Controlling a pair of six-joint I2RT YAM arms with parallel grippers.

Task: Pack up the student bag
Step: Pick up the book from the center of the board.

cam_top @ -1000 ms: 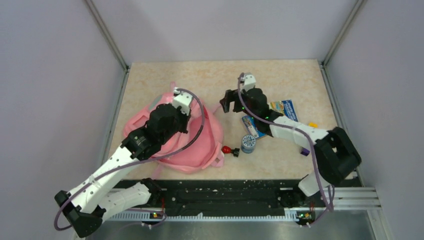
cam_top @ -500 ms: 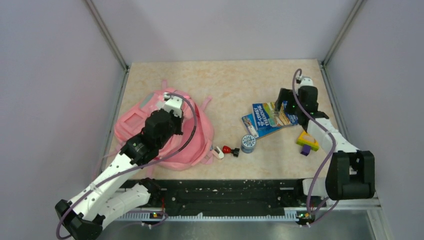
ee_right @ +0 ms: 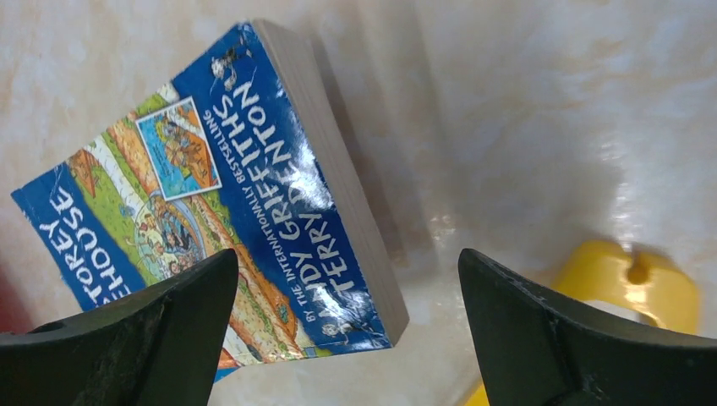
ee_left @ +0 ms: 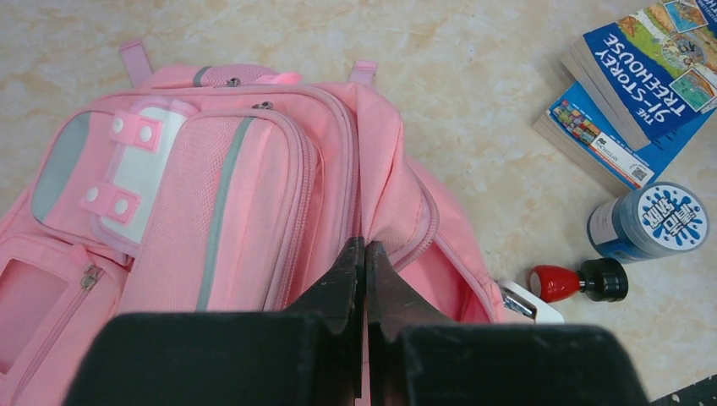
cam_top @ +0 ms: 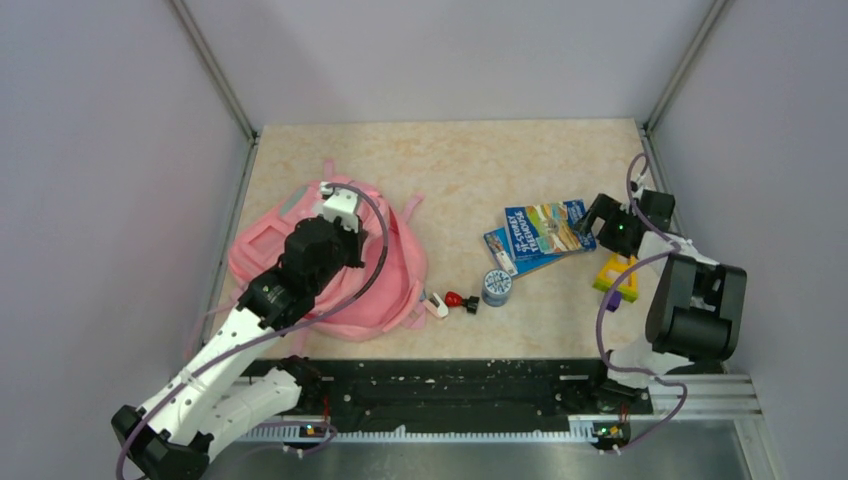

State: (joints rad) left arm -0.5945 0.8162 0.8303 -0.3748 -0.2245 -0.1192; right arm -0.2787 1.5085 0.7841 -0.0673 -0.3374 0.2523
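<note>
Right end effector point(ee_right: 347, 271) shifted to counter's point(cam_top: 450, 160) right edge, jaws wide over book point(ee_right: 211, 194); left end effector point(ee_left: 364, 247) clamps student bag point(ee_left: 254, 186).

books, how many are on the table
2. A blue treehouse-cover paperback lies right of the pink fabric backpack, stacked askew on a second blue paperback. Others could be hidden inside the backpack.
</note>
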